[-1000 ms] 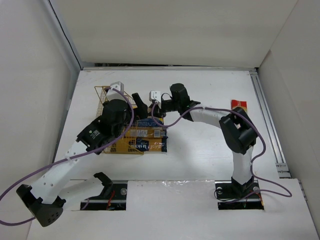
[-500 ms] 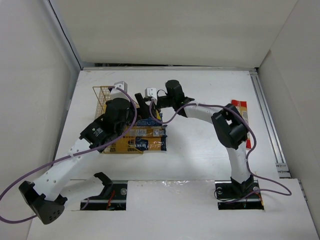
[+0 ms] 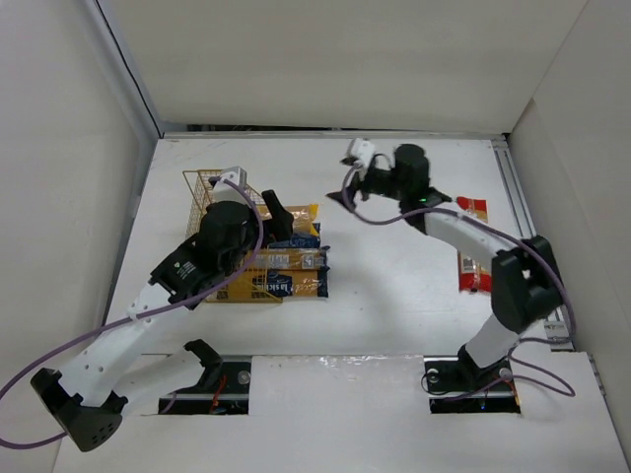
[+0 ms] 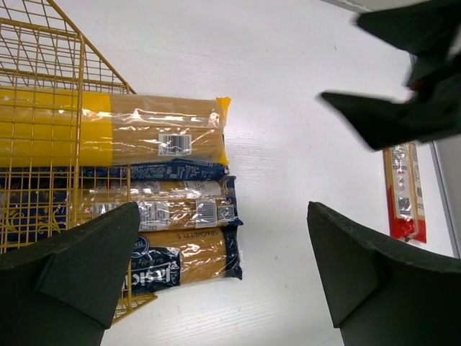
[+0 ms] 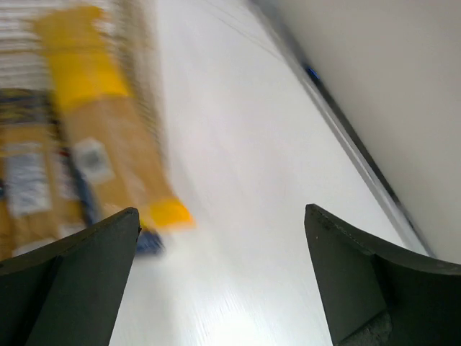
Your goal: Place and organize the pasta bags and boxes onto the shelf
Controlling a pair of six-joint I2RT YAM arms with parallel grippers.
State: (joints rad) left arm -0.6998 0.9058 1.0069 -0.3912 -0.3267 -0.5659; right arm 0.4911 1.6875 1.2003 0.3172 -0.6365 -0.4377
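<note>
L fingers apart, nothing between. Same for R fingers, spread wide over bare surface. L wrist cam shows four packs side by side in the shelf, yellow bag farthest back, ends poking out. Top cam hides most of that under L arm. The red-orange pack lies well apart, far right.

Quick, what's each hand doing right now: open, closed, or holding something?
Left hand: open, holding nothing.
Right hand: open, holding nothing.
</note>
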